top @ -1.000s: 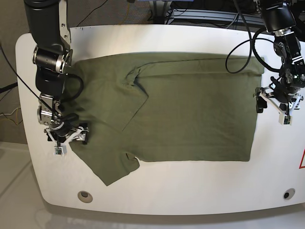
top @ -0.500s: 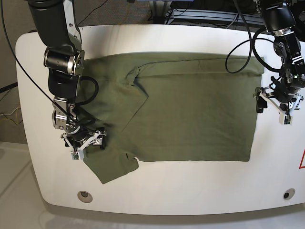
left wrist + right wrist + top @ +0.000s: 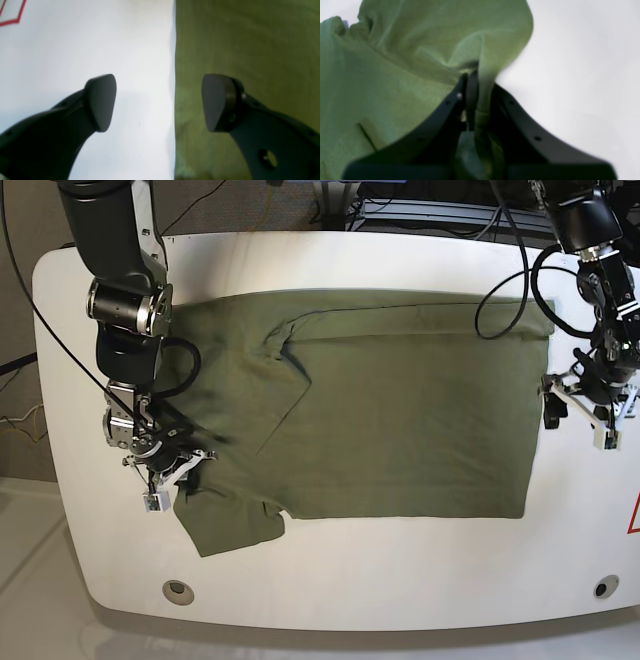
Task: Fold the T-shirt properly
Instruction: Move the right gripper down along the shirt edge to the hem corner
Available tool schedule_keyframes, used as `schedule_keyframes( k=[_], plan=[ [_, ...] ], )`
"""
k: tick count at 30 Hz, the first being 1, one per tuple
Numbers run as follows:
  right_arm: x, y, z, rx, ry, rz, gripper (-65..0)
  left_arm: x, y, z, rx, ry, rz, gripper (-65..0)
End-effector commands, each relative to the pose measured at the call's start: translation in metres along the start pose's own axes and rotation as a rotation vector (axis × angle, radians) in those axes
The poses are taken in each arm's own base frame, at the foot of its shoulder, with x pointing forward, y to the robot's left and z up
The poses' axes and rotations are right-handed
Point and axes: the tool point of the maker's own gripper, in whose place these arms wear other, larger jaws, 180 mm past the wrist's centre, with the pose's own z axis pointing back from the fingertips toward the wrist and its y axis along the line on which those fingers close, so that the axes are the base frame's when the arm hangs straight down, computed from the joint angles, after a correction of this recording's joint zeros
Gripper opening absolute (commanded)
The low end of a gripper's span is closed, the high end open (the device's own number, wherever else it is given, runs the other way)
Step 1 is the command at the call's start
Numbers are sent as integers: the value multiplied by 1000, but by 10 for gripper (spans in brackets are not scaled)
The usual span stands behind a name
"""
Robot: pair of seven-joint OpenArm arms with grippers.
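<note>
The olive-green T-shirt [image 3: 400, 410] lies spread flat on the white table [image 3: 350, 590], its neck end towards the left. My right gripper [image 3: 172, 476] is at the shirt's lower-left sleeve [image 3: 235, 525]. In the right wrist view this gripper [image 3: 476, 100] is shut on a raised fold of the T-shirt [image 3: 395, 75]. My left gripper [image 3: 577, 412] hangs over the shirt's right hem. In the left wrist view it [image 3: 158, 102] stands open, with one finger over bare table and the other over the T-shirt [image 3: 250, 50], nothing between them.
Black cables [image 3: 510, 290] loop over the shirt's upper-right corner. Two round holes [image 3: 179, 590] [image 3: 600, 587] sit near the table's front edge. A red marking [image 3: 635, 515] lies at the right edge. Metal framing stands behind the table.
My right gripper has slid towards the middle of the table along the sleeve and shut on its cloth, bunching the sleeve inward. My left gripper has shifted slightly and stayed open.
</note>
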Motion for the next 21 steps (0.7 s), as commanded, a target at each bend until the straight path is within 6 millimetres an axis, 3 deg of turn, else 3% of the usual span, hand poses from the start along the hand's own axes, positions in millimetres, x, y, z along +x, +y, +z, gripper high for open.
schedule_keyframes(
  k=[1, 8, 16, 21],
  plan=[
    [-1, -9, 3, -18, 38, 23, -650, 19, 9, -1, 12, -53, 5, -140],
    [-3, -11, 4, -21, 44, 23, -650, 32, 17, -18, 10, -88, 66, -140],
    [-8, -11, 4, -19, 68, 23, -650, 32, 24, -40, 0, -95, 118, -140],
    [-7, -10, 4, -16, 68, 23, -650, 33, 16, -55, -41, -80, 125, -140]
  ],
)
